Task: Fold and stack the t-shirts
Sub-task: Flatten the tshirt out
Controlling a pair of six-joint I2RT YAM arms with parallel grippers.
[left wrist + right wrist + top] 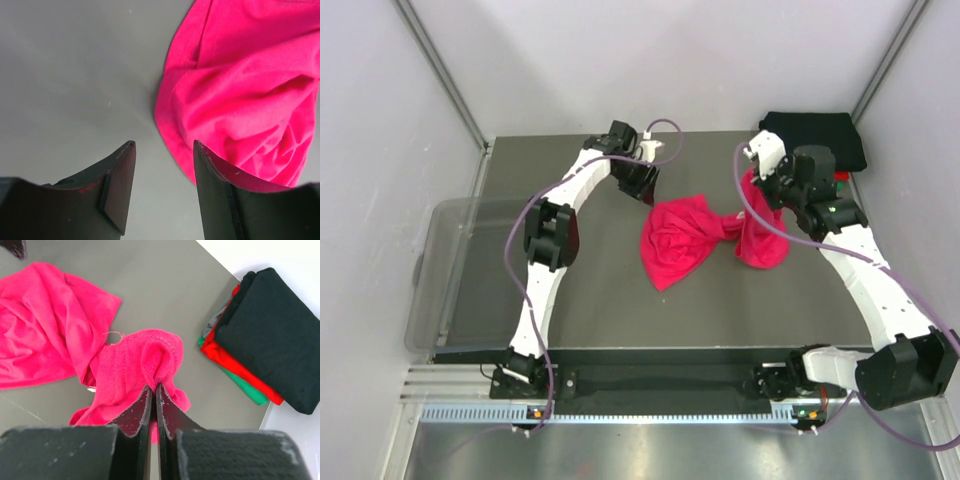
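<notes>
A crumpled magenta-pink t-shirt (682, 238) lies mid-table, one end lifted toward the right. My right gripper (154, 387) is shut on a pinched fold of that pink t-shirt (135, 365), holding it above the table. My left gripper (164, 144) is open just above the table, with bare table between its fingers; the pink t-shirt (240, 90) lies beside its right finger. In the top view the left gripper (642, 186) hovers at the shirt's far-left corner. A folded stack sits at the far right: black t-shirt (272, 330) over red (240, 371) and green (247, 388).
A clear plastic bin (455, 270) stands on the table at the left edge. The folded stack (817, 135) occupies the far right corner by the wall. White enclosure walls close in on three sides. The dark table (620, 310) shows bare in front.
</notes>
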